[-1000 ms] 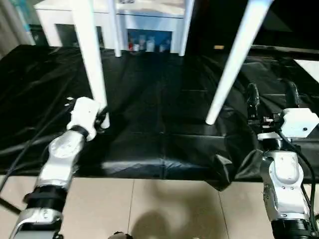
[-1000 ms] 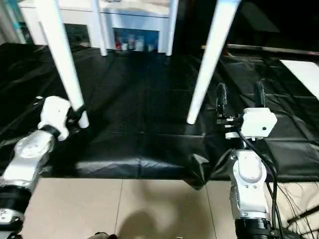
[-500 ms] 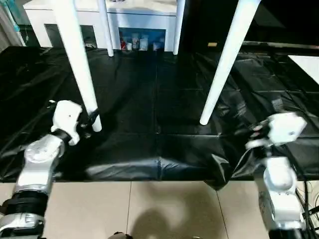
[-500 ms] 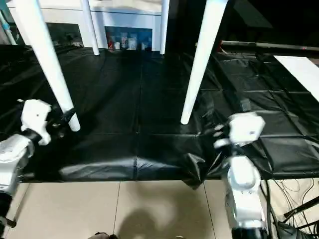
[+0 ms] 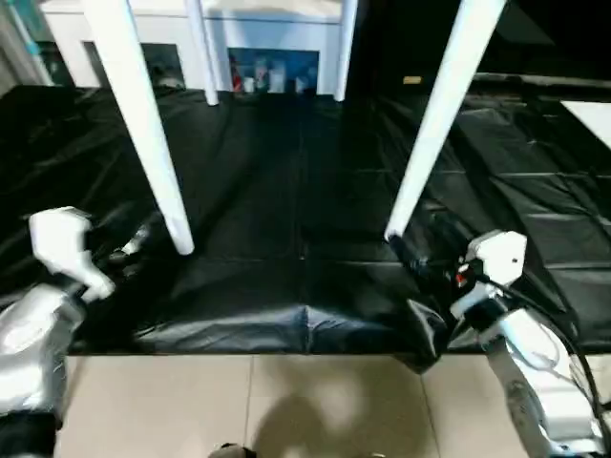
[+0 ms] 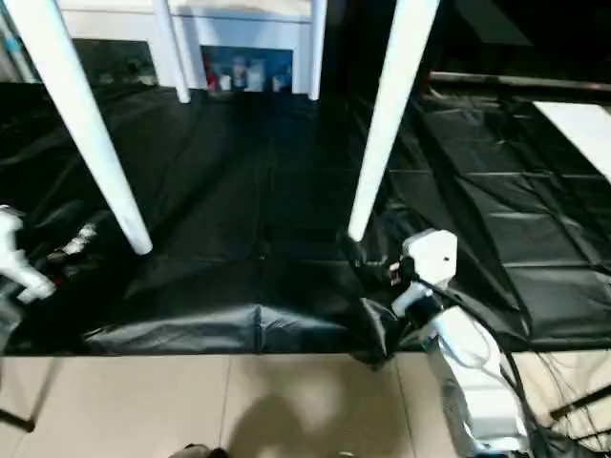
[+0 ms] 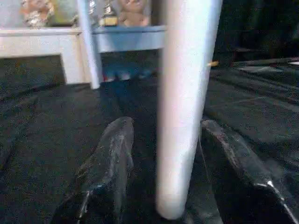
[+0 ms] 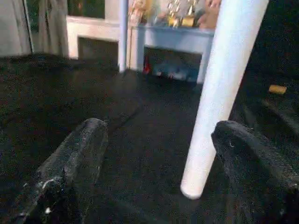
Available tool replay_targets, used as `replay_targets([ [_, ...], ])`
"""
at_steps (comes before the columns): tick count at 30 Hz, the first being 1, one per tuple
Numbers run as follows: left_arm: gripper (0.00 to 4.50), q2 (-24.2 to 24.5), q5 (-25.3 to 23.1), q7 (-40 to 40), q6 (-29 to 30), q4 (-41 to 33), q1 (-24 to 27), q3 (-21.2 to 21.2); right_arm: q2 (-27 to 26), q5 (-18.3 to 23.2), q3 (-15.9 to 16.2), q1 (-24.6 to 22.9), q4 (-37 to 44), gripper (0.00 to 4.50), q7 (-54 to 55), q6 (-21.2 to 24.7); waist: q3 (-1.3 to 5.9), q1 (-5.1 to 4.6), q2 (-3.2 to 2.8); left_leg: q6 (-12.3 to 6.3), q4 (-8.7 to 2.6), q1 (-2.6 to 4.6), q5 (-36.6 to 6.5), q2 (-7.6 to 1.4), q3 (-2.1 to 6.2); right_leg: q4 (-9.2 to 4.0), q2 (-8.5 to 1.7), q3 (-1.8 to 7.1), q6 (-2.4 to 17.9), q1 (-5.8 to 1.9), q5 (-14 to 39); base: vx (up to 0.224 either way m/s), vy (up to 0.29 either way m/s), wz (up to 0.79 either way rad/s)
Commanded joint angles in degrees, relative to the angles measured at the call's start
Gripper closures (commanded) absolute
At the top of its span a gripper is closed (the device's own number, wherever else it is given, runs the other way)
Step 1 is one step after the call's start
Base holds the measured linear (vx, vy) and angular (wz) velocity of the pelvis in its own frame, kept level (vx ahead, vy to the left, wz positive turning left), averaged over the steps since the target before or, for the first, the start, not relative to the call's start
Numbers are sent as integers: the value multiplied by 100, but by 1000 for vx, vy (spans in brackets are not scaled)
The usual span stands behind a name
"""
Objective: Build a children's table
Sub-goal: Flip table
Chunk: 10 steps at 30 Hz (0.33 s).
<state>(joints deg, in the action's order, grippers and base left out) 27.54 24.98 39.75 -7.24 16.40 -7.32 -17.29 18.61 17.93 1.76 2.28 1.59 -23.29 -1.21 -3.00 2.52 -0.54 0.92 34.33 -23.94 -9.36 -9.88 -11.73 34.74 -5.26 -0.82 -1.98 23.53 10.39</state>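
1. We see the children's table standing upright on a black plastic sheet point(image 5: 286, 191); its smooth, round white legs taper slightly towards blunt feet; the near left leg point(image 5: 143, 124) and near right leg point(image 5: 434, 119) slant down onto the sheet, with two more legs point(image 5: 202, 57) planted farther back; the tabletop is above the frame.
2. The sheet is glossy and creased, with square fold lines; its front edge lies rumpled along pale floor tiles point(image 5: 286, 401).
3. Our left pincer point(image 7: 163, 186) has its two scuffed black fingers point(image 7: 110, 163) apart on either side of the near left leg's foot; we see a gap at each side, so it has hold of nothing.
4. Our right pincer point(image 8: 159, 172) is spread wide and empty; the near right leg's foot stands ahead of it, between its fingers.
5. A white cabinet point(image 5: 277, 38) stands behind the sheet; the stretch between the four legs is open.
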Motion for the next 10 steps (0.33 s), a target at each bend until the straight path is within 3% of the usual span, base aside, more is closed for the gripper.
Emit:
replay_targets([
  [1, 195, -148, 68, -103, 400, -954, 500, 316, 37, 134, 32, -62, 264, 58, 44, 605, 325, 20, -97, 287, -580, 256, -2742, -316, 195, -429, -196, 118, 1052, -121, 1423, 0, 0, 0],
  [3, 195, -233, -109, -326, 611, -1260, 671, 530, 0, 99, 38, -92, 311, 58, 156, 742, 282, 18, -109, 314, -588, 286, -2970, -316, 193, -494, -193, 127, 929, -63, 1971, 0, 0, 0],
  [4, 195, -288, -214, -453, 644, -1324, 691, 592, -25, 87, 33, -100, 320, 58, 205, 762, 280, 25, -81, 347, -562, 314, -3067, -303, 182, -531, -200, 136, 861, -31, 2215, 0, 0, 0],
  [6, 195, -1014, -1305, -1725, 720, -1830, 819, 1063, -266, 61, -22, -229, 470, 58, 657, 985, 241, 66, -41, 459, -565, 338, -3146, -319, 215, -607, -233, 151, 601, -13, 2746, 0, 0, 0],
  [7, 195, -1017, -1308, -1729, 720, -1831, 819, 1064, -267, 61, -22, -229, 471, 58, 658, 986, 222, 56, 9, 472, -562, 339, -3207, -321, 211, -636, -220, 155, 517, 6, 2953, -51, -4, 3],
  [8, 195, -1190, -1468, -1923, 600, -1888, 843, 1087, -298, 55, 2, -285, 537, 58, 701, 1017, 201, 74, 5, 520, -534, 395, -3370, -293, 237, -711, -245, 136, 329, 36, 3523, -51, -4, 3],
  [10, 195, -1409, -1495, -2067, 552, -2010, 885, 1149, -355, -14, 65, -385, 626, 58, 748, 1024, 219, 44, -14, 570, -561, 341, -3359, -278, 293, -715, -244, 105, 177, -22, 3693, 0, 0, 0],
])
